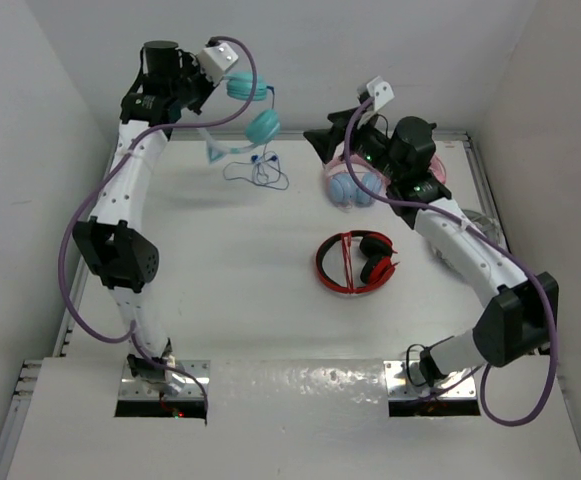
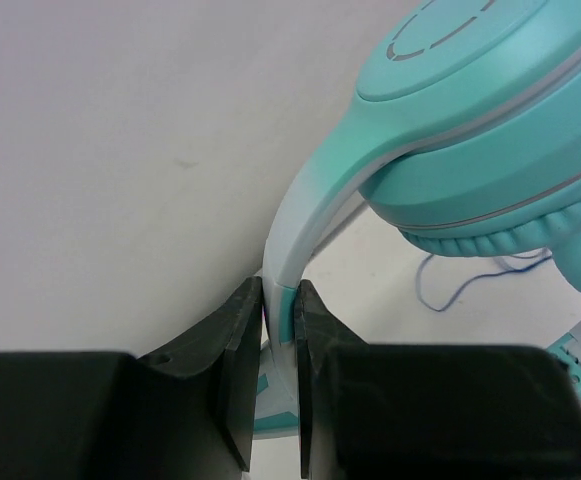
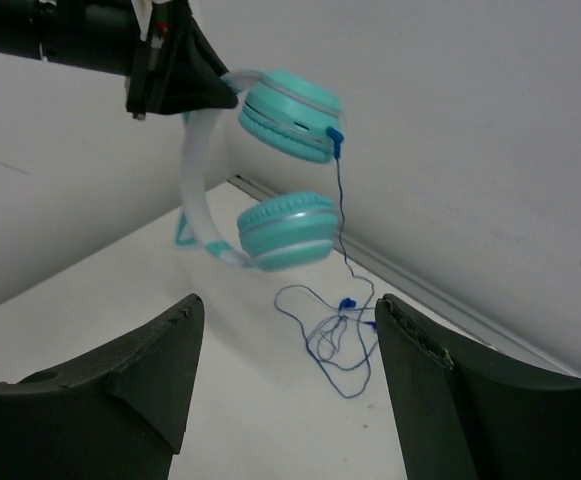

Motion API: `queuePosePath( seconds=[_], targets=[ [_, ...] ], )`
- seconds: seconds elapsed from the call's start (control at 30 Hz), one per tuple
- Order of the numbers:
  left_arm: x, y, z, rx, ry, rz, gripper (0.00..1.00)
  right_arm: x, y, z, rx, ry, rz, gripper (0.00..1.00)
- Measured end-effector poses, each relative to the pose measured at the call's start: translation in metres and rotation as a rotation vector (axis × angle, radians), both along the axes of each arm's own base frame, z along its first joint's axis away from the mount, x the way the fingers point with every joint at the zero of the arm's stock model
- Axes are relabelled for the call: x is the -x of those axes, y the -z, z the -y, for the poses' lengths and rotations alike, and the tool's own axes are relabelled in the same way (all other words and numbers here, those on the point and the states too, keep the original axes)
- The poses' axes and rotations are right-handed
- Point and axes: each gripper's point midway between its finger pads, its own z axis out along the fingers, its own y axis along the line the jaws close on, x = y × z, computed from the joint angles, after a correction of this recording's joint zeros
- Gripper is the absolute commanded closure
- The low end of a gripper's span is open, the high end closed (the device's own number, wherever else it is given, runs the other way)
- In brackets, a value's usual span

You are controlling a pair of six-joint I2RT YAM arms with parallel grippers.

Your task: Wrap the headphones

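The teal headphones [image 1: 255, 105] with a pale mint headband hang in the air at the back left, near the wall. My left gripper [image 1: 213, 80] is shut on the headband [image 2: 288, 250], with both fingers pressed against it. One ear cup [image 2: 490, 130] fills the upper right of the left wrist view. The thin blue cable [image 1: 258, 170] drops from the upper cup and lies in a loose tangle on the table [image 3: 335, 335]. My right gripper [image 3: 288, 305] is open and empty. It faces the hanging headphones [image 3: 282, 235] and the cable from the right, well apart from both.
A pink-banded pair with blue cups [image 1: 353, 187] lies under my right wrist. A red and black pair [image 1: 356, 262] lies at mid table. White walls close the back and both sides. The left gripper [image 3: 175, 75] shows at the top of the right wrist view.
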Motion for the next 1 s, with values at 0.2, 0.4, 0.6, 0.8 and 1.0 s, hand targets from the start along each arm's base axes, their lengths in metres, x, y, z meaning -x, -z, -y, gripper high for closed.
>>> queuePosePath(
  seconds=[0.2,0.4,0.6,0.8,1.0],
  targets=[
    [0.021,-0.01,0.042,0.032,0.122,-0.034,1.0,-0.012,-0.028,-0.016,-0.046,-0.052,0.034,0.29],
    [0.042,0.0,0.076,0.012,0.226,-0.093,1.0,-0.034,-0.042,-0.042,-0.038,-0.12,0.077,0.21],
    [0.051,0.008,0.088,-0.002,0.275,-0.126,1.0,-0.035,-0.011,-0.061,0.196,-0.186,0.188,0.1],
    [0.057,0.022,0.094,-0.061,0.331,-0.138,1.0,-0.035,0.013,-0.063,0.397,-0.217,0.293,0.1],
    [0.07,0.051,0.113,-0.112,0.389,-0.197,1.0,-0.055,0.038,-0.062,0.507,-0.146,0.342,0.1]
  ],
)
